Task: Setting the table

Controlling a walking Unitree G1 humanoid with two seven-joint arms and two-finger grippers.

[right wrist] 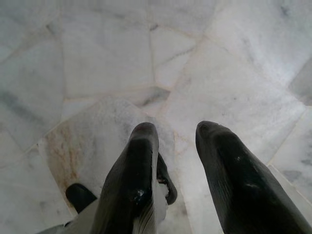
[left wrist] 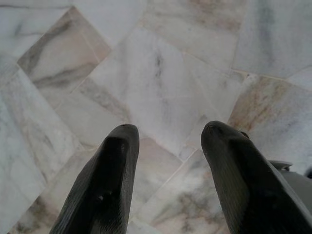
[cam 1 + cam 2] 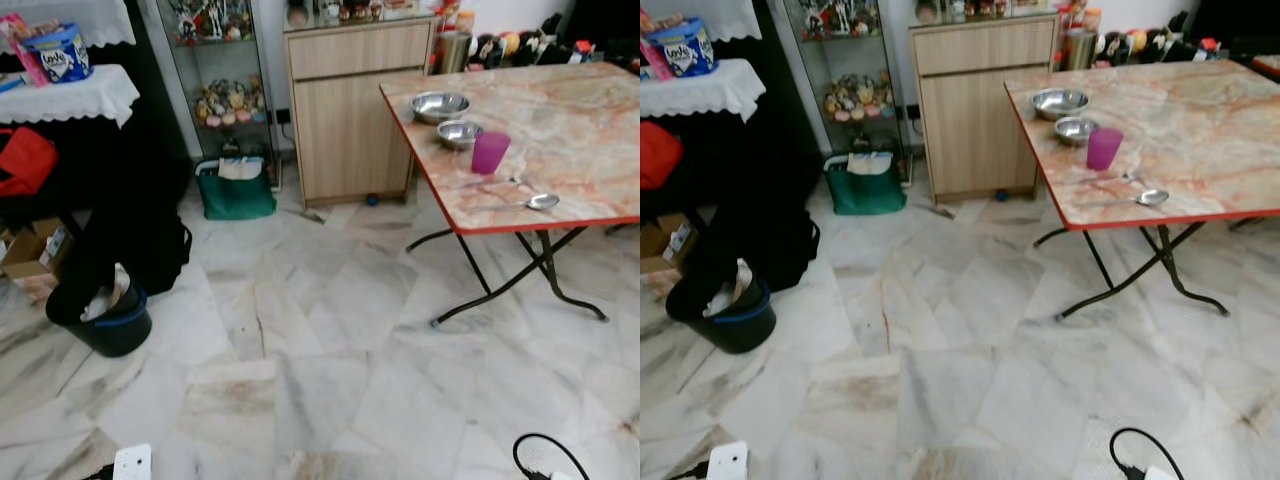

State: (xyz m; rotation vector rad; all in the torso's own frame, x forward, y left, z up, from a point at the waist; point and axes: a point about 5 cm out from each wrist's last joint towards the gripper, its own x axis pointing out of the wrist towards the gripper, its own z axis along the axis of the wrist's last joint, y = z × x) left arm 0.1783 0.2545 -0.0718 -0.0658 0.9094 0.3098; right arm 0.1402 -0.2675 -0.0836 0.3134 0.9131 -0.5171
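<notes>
On the folding marble-top table [image 3: 580,130], two steel bowls [image 3: 440,105], a purple cup [image 3: 490,152] and a spoon [image 3: 541,201] cluster near one corner (seemingly not yet laid out). The left gripper [image 2: 168,139] and right gripper [image 1: 175,134] hang spread apart, empty, over the floor.

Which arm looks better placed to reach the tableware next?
Right, tentatively: the table with bowls, cup and spoon stands on the robot's right. Both end effectors hang open over the floor.

The table [image 3: 560,130] runs off the right edge of the frame. The figurines inside the glass cabinet [image 3: 225,100], upper middle, are too small to tell apart.
</notes>
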